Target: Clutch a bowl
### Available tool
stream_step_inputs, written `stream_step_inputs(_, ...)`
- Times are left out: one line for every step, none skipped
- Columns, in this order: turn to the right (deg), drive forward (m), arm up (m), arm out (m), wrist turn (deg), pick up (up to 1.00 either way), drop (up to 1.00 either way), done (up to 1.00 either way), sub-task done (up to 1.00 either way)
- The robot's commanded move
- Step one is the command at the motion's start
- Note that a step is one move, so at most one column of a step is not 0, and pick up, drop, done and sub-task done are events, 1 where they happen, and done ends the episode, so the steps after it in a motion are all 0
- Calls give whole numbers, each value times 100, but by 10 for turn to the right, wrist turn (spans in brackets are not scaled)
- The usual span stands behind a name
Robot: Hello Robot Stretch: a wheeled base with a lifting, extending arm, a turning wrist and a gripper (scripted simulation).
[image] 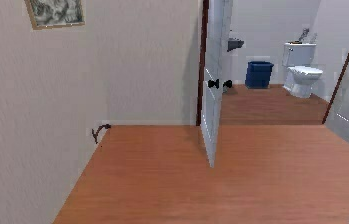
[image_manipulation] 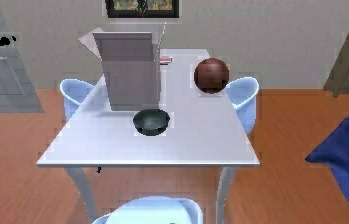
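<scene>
Arm side view has the small dark round bowl [image_manipulation: 151, 122] midway across the white rectangular table [image_manipulation: 92, 145] — a tall open cardboard box [image_manipulation: 130, 70] just behind it. Best to descend from above, clear of that box; the end effector's state cannot be told.

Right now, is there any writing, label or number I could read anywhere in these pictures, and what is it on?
No text can be read.
Cardboard box on the table: plain sides.
Small red-and-white thing beside it: too small to read.
Framed picture in the forward view, wall picture beyond the table: no words legible.
</scene>
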Motion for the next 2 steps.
stream_step_inputs(0,0,50,0,0,0,0,0,0)
stream_step_inputs(0,0,38,0,0,0,0,0,0)
